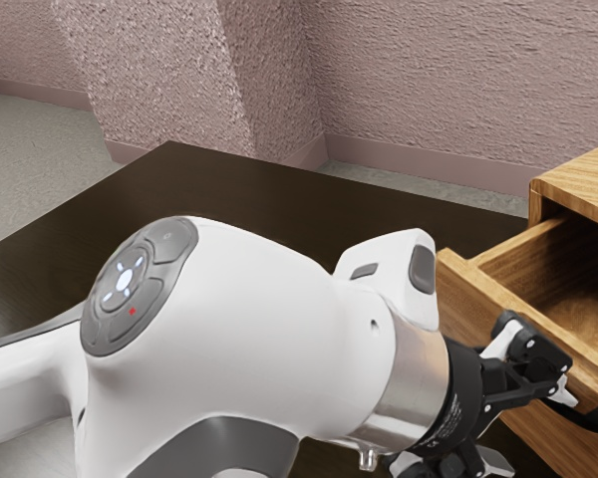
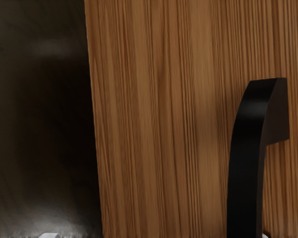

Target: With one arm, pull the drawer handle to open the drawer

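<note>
The white arm (image 1: 239, 339) is nearest. Its black hand (image 1: 543, 370) sits at the black handle (image 2: 248, 163), seemingly touching it, though I cannot tell whether it grips. The drawer (image 1: 538, 284) stands partly out of the wooden cabinet (image 1: 583, 184) by the dark bench's (image 1: 229, 199) far edge.

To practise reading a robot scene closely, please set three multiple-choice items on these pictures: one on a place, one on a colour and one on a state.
1. Where does the drawer sit in the exterior view?
A. at its left
B. at its right
C. at its top middle

2. What colour is the drawer's handle?
A. black
B. silver
C. red

3. In what state is the drawer?
A. fully shut
B. pulled partly out
C. taken out altogether

Answers:
1 B, it juts from the cabinet at the exterior view's right edge.
2 A, the wrist view shows a black curved bar on the wood front.
3 B, its hollow inside shows.
</note>
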### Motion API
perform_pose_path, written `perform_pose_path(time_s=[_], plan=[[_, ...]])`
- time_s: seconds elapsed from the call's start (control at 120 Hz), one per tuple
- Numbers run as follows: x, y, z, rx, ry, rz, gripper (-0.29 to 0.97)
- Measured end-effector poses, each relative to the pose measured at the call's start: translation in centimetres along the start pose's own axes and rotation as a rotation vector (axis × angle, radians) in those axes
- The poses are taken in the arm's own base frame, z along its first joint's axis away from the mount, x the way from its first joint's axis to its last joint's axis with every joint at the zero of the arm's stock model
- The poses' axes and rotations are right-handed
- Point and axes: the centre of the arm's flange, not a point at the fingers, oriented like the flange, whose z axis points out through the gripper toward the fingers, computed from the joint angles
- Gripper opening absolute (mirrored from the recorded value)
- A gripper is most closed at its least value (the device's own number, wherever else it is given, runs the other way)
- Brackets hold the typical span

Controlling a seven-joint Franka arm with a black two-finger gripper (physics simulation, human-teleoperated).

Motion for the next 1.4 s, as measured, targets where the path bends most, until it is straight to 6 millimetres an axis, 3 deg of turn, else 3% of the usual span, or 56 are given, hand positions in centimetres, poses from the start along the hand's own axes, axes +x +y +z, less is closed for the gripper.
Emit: perform_pose_path(time_s=[0.725, 1.4], plan=[[-1.0, -4.8, -3.9, -0.014, 0.046, -0.037, 0.44], [-0.9, -4.5, -4.4, -0.016, 0.033, -0.048, 0.44]])
